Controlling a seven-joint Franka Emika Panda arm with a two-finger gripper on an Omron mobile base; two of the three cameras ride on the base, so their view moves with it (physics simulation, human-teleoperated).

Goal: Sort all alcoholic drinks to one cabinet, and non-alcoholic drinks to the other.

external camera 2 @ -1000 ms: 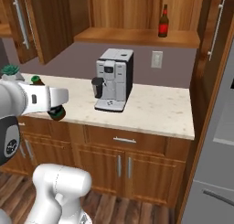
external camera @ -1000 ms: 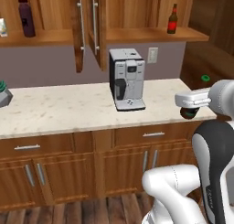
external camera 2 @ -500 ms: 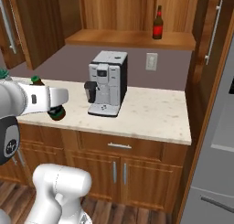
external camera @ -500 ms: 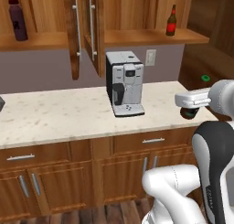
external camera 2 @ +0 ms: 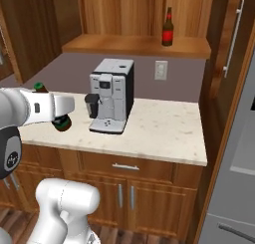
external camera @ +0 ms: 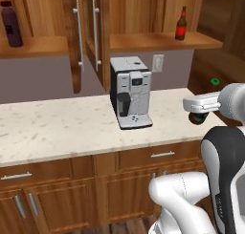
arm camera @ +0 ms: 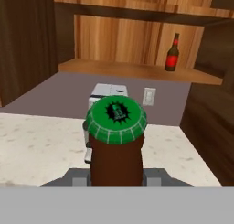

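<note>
Gripper (arm camera: 116,175) is clamped on a small dark brown glass beer bottle with a green crown cap (arm camera: 116,143). In the hand view the cap shows at a slant, so the bottle lies across the gripper axis with the fingers low on its body. In the base views it rides tilted, cap up, at counter height, in front of the speckled beige stone counter (external camera: 62,128), not touching it. My read: it's held clear like that for transport.

Target looks like the open wooden upper cabinet on the right (external camera: 158,39). 1 brown beer bottle with a red label (external camera: 181,24) stands upright on its shelf, toward the right, far side of the counter. That makes it the alcohol cabinet, so the held one belongs beside it.

The wide dark purple bottle with a dark cap (external camera: 10,24) stands in the left open cabinet, well apart, so that's the non-alcoholic side.

A grey and black coffee machine (external camera: 130,98) sits mid-counter, under the left part of the right cabinet and left of my path.

Next move needs lift to shelf height and re-orienting the bottle upright, landing left of the shelved bottle to avoid knocking it.
</note>
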